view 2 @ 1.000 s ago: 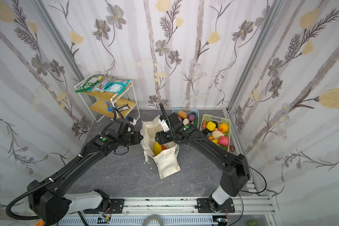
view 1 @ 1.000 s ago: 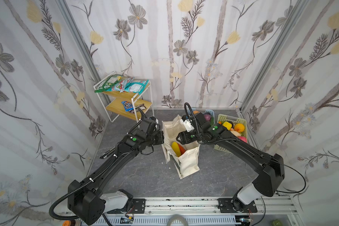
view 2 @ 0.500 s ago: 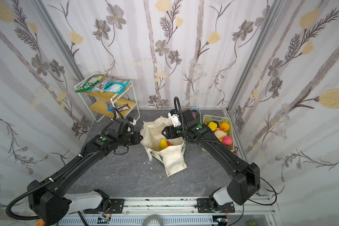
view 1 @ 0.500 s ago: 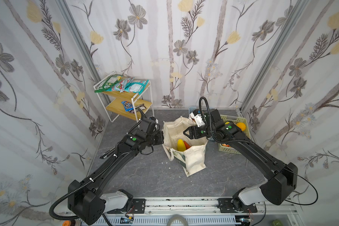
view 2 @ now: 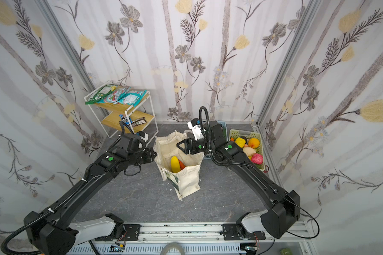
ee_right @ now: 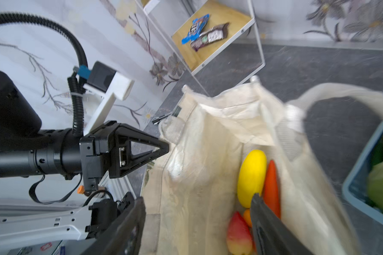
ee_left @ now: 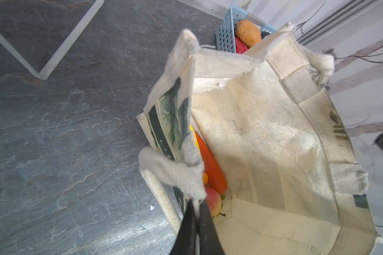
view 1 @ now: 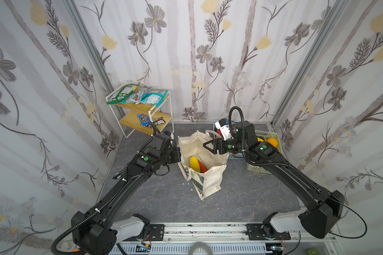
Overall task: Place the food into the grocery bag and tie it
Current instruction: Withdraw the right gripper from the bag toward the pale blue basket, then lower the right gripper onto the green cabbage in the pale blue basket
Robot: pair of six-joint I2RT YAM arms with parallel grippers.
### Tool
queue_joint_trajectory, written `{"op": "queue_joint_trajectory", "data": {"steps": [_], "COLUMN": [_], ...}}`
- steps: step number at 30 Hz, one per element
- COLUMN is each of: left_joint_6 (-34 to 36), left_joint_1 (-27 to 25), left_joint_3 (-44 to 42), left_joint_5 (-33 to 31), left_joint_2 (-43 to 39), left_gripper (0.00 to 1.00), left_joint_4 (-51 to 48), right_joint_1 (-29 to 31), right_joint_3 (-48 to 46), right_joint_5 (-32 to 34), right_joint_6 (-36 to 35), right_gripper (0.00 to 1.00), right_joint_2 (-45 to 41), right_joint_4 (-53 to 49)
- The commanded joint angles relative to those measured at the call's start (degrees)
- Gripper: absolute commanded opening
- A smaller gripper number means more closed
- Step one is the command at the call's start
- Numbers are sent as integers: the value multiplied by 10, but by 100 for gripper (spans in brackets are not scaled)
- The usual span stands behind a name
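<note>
The grocery bag [view 1: 206, 178] stands upright in the middle of the desk [view 1: 164, 198], mouth gaping, between the two arms. Down inside, a yellow fruit [ee_right: 251, 176] and an orange carrot [ee_right: 272, 185] lie side by side, long axes parallel, with a red-yellow fruit [ee_right: 238, 234] next to them. On the bag's left rim, right by a strap handle [ee_left: 164, 167], the left end effector [ee_left: 196, 203] is pinched tight on the canvas, holding that side up. Over the mouth's other side hangs the right end effector [view 1: 205, 146], jaws spread wide with nothing between them.

Here's the geometry that matters. The loose produce sits in the pale green basket [view 2: 243, 132] and the blue basket [ee_left: 228, 33], both just beyond the bag on the right arm's side. The right arm looks plainly nearer and would have to swing away from the bag to fetch. Snack packets [view 1: 142, 97] wait on the shelf rack [view 1: 133, 120], well over on the left arm's side, but that arm is busy with the bag.
</note>
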Motion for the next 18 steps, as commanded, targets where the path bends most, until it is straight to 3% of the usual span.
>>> {"op": "queue_joint_trajectory", "data": {"steps": [1, 7, 12, 18], "left_joint_6": [8, 8, 3, 3], "left_joint_1": [16, 36, 36, 36], "left_joint_3": [-3, -11, -17, -16], "left_joint_5": [-3, 12, 24, 38], "left_joint_2": [-7, -10, -2, 5], "left_gripper": [0, 0, 0, 0], "left_joint_4": [-6, -2, 10, 18], "right_joint_1": [-34, -93, -112, -114], "right_joint_3": [-3, -18, -18, 18], "right_joint_5": [54, 178, 230, 280], "right_joint_6": [-3, -27, -62, -72], "right_gripper": [75, 79, 88, 89], "right_joint_2": [-6, 12, 56, 142], "right_joint_4": [-7, -61, -65, -71]}}
